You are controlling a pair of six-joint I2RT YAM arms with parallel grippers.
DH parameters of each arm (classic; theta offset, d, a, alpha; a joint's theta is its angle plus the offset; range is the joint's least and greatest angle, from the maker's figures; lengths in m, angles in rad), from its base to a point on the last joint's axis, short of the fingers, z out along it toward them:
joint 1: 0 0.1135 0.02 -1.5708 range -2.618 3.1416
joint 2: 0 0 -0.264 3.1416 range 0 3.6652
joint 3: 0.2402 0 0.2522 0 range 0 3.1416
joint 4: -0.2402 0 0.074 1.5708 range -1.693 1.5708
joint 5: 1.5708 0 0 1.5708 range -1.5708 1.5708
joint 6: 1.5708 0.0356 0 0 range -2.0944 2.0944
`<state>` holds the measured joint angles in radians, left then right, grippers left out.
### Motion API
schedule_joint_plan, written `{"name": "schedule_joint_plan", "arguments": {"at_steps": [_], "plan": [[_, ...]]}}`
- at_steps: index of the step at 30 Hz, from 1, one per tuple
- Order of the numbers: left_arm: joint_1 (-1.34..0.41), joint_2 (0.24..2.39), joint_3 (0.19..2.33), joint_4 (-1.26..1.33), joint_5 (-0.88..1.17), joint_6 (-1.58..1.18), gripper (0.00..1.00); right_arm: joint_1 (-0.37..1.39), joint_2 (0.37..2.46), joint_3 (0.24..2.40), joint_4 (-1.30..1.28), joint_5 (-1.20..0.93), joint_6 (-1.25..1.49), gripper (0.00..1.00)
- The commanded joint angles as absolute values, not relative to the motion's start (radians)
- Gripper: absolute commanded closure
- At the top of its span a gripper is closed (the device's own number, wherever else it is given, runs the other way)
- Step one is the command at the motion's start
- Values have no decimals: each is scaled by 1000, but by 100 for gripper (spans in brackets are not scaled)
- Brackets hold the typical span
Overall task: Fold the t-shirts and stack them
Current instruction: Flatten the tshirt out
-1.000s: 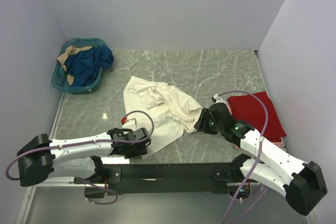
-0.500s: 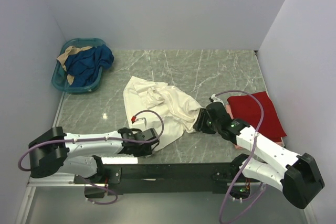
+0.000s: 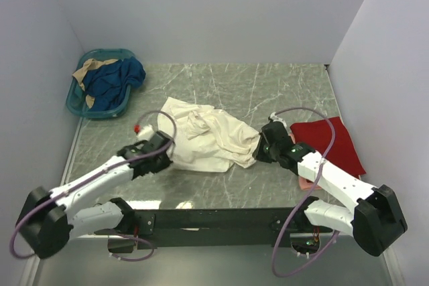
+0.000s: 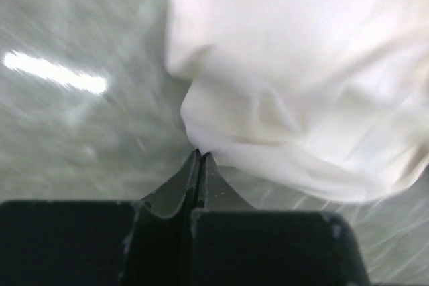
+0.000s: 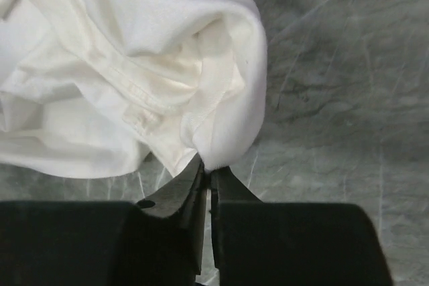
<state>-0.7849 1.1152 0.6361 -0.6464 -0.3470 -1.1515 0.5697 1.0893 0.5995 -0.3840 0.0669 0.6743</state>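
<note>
since the left jaws at 8 o'clock and the right jaws at 3 o'clock each pinch only a thin edge of the crumpled cream-white cloth t-shirt (image 3: pixel 208 142) in the middle of the desk (image 3: pixel 268 92), a hard pull could slip it free. the flat red cloth t-shirt (image 3: pixel 345 149), at the desk's 3 o'clock, crowds any spreading; the teal plastic basket (image 3: pixel 79 108) stands well apart at 10 o'clock.

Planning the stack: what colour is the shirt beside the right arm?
The shirt is red; best in top view.
</note>
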Motion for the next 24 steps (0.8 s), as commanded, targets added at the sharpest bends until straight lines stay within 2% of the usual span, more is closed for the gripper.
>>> {"name": "schedule_joint_plan", "arguments": {"at_steps": [1, 5, 9, 16, 19, 20, 24], "plan": [[-614, 1007, 702, -640, -345, -965, 99, 510, 1074, 676, -396, 101, 640, 94], [-392, 945, 764, -667, -339, -881, 99, 451, 1049, 715, -423, 90, 615, 96], [-246, 888, 798, -679, -290, -815, 99, 402, 1031, 752, -459, 94, 588, 96], [-117, 802, 871, -724, -255, -766, 99, 388, 893, 710, -480, -44, 607, 94], [-81, 779, 894, -732, -238, -753, 99, 390, 801, 654, -483, -133, 615, 85], [-75, 776, 896, -736, -235, -755, 99, 393, 769, 644, -508, -129, 614, 79], [-69, 753, 852, -730, -203, -782, 99, 406, 744, 655, -540, -98, 581, 66]]}}
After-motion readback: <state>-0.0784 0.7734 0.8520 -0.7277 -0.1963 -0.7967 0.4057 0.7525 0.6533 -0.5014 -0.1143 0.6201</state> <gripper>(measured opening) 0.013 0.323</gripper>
